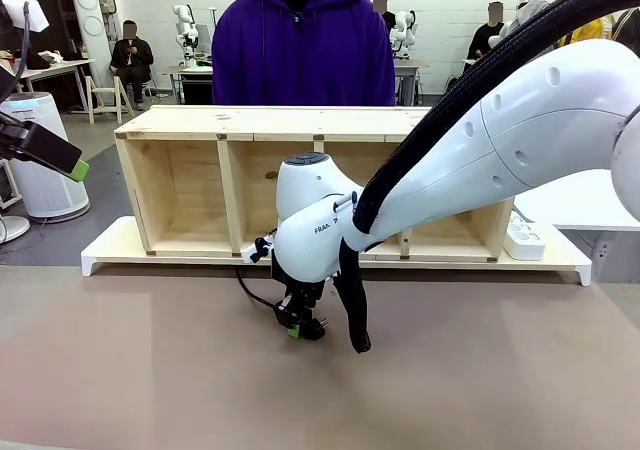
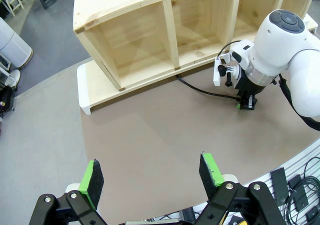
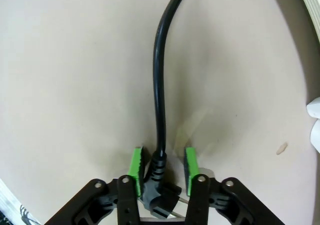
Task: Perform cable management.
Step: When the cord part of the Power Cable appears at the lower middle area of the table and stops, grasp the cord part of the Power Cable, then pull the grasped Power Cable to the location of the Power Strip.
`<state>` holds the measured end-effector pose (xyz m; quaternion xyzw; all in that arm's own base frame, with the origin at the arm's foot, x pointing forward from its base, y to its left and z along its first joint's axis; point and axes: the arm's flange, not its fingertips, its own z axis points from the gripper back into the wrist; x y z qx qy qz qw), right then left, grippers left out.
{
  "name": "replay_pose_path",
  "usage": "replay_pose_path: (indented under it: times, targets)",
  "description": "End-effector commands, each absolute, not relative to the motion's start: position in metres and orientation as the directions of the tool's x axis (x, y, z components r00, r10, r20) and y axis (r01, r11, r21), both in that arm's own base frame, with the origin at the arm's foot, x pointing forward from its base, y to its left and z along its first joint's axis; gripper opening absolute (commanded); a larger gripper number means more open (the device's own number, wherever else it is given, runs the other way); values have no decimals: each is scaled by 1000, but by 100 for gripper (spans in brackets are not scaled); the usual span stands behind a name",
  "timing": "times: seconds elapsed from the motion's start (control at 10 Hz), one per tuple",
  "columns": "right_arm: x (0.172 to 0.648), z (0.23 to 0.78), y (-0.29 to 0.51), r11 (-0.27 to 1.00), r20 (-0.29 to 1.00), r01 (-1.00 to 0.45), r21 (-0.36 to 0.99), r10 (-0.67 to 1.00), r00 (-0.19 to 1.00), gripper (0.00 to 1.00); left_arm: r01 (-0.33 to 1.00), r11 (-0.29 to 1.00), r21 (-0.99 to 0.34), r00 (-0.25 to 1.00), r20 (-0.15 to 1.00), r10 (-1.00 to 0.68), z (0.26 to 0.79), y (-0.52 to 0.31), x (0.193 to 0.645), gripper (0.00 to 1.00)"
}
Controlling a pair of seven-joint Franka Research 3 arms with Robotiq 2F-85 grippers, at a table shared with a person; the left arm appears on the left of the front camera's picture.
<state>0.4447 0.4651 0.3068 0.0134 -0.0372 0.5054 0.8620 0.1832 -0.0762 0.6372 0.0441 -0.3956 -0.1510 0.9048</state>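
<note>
The wooden shelf (image 1: 320, 125) lay on its side across the far part of the brown table (image 1: 150, 370), its open compartments facing the robot, with a person in a purple hoodie (image 1: 303, 45) standing just behind it. A white power strip (image 1: 524, 238) sat on the pale base board at the shelf's right end.

The cable (image 1: 255, 295) came out from the foot of the shelf's front edge, well left of its middle, and curved over the table away from the shelf. It ended a short way in front of the shelf, under the right gripper (image 1: 302, 327). That gripper pointed straight down at the table there.

In the right wrist view the cord (image 3: 159, 85) ran up the middle of the picture, and its black plug (image 3: 160, 200) lay between the 2 green pads (image 3: 136, 167). 1 pad was against or just beside the plug's ribbed neck, while a strip of table showed between the cord and the other pad. The jaws were drawn in around the plug, but I could not tell whether they were gripping it.

The left gripper (image 2: 150, 177) hung above bare table well in front of the shelf's left end. Its jaws were spread wide with nothing between them.
</note>
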Motion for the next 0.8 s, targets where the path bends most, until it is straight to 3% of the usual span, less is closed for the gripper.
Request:
replay_pose_path:
  times: [0.0,0.3,0.7]
  targets:
    - [450,298,463,485,88,-874,-24,872,481,24,236,950,202,635,708,-308,638,-76,184,100]
    - [449,298,462,493,86,-870,-10,867,490,0,236,950,202,635,708,-308,638,-76,184,100]
    - [447,308,465,493,83,-870,-14,868,490,0,236,950,202,635,708,-308,638,-76,184,100]
